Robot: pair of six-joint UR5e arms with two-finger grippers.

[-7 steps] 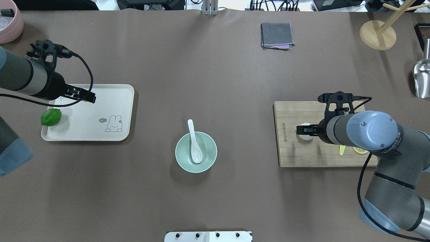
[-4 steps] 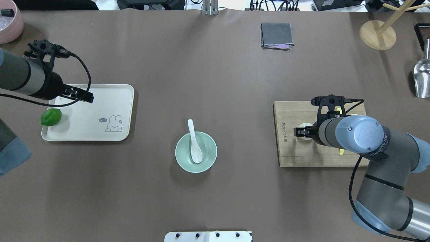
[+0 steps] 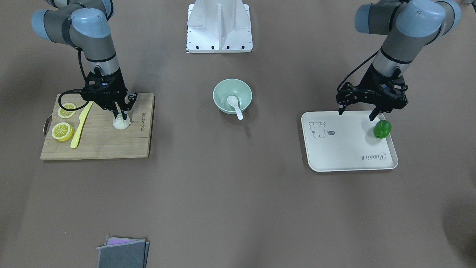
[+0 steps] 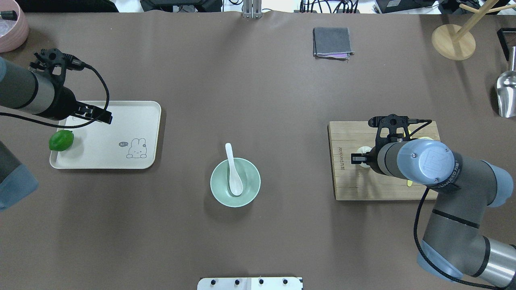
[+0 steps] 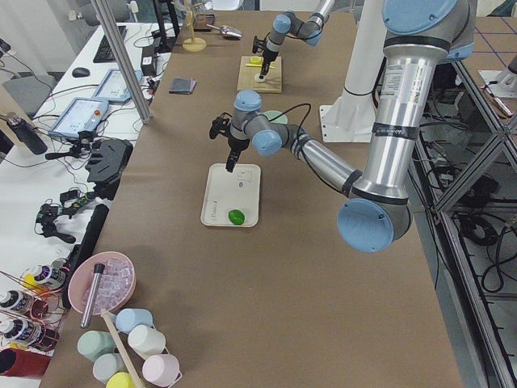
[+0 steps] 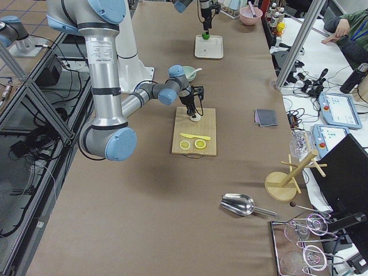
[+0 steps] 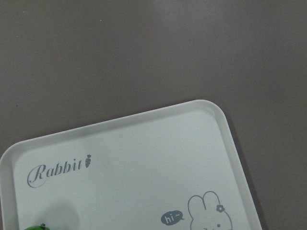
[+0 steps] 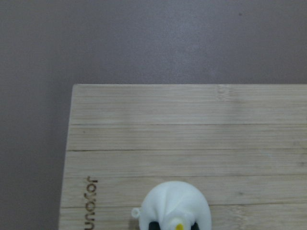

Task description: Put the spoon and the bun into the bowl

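Note:
The mint-green bowl [image 4: 254,177] [image 3: 244,90] stands mid-table. The white spoon [image 4: 233,177] [image 3: 234,102] lies in it, scoop inside and handle over the rim. The white bun [image 3: 122,124] [image 4: 366,154] [image 8: 176,205] rests on the wooden cutting board [image 4: 363,185] [image 3: 104,145]. My right gripper [image 3: 121,114] [image 4: 357,158] points down onto it, its fingers closed narrowly on the bun's twisted top. My left gripper [image 3: 356,113] [image 4: 98,116] is open and empty above the cream tray [image 4: 121,121] [image 3: 346,152], far from the bowl.
A green fruit [image 4: 61,140] [image 3: 382,128] lies on the tray. Lemon slices [image 3: 62,131] and a yellow knife [image 3: 81,124] lie on the board beside the bun. A folded grey cloth [image 4: 331,42] lies near the far edge; a wooden stand [image 4: 453,42] and a metal scoop [image 4: 507,94] sit at the far right.
My right arm has shifted left and lowered onto the bun, which stays on the board. My left arm has barely moved. Spoon and bowl have not moved.

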